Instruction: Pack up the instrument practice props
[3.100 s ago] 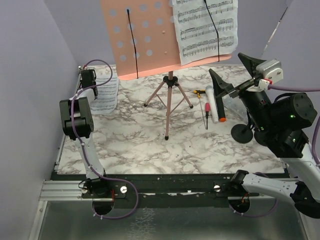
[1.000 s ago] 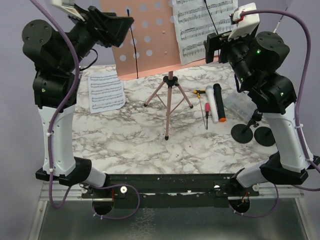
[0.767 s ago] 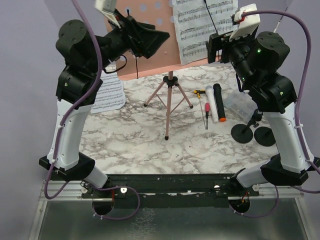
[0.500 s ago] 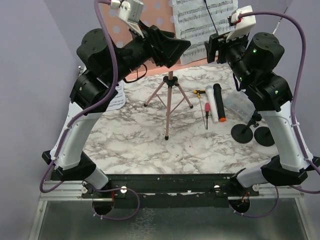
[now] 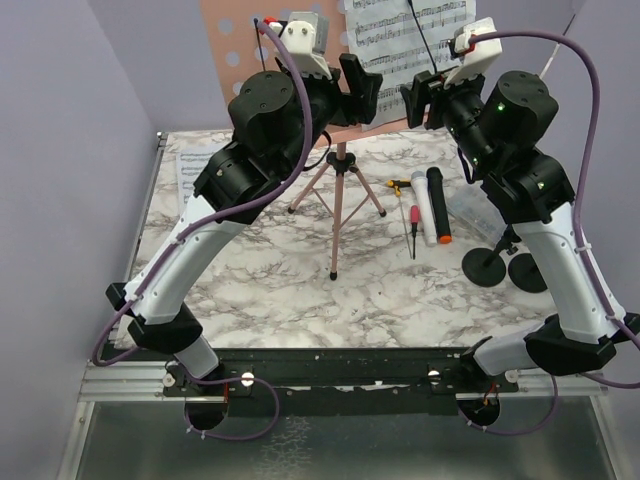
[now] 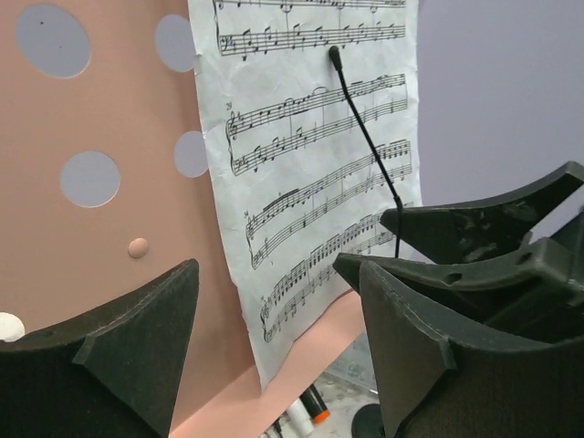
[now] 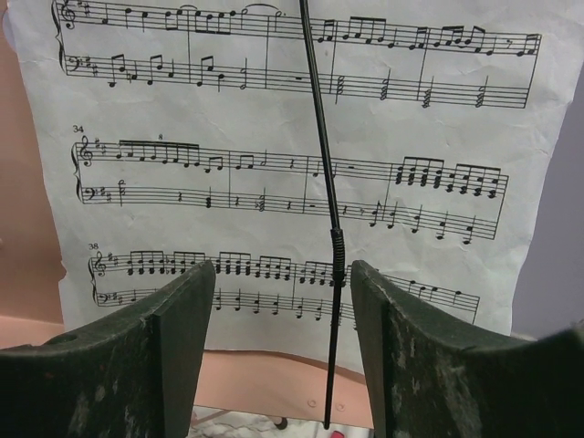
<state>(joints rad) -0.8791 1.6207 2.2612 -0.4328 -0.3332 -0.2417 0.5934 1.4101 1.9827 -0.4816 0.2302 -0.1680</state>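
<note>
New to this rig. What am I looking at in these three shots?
Two robot arms are bolted to a marble table. One shot looks down from above. The other two come from a camera on each wrist, so the black shapes at their edges are that arm's own fingers. The left fingers and right fingers are open and hold nothing, facing the sheet on the pink stand. On the table lie another sheet, a white microphone, a black microphone, a screwdriver and two round-based holders.

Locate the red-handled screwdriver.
Top view, right of centre: the red-handled screwdriver lies on the marble table, just left of the white microphone, right of the pink tripod.
</note>
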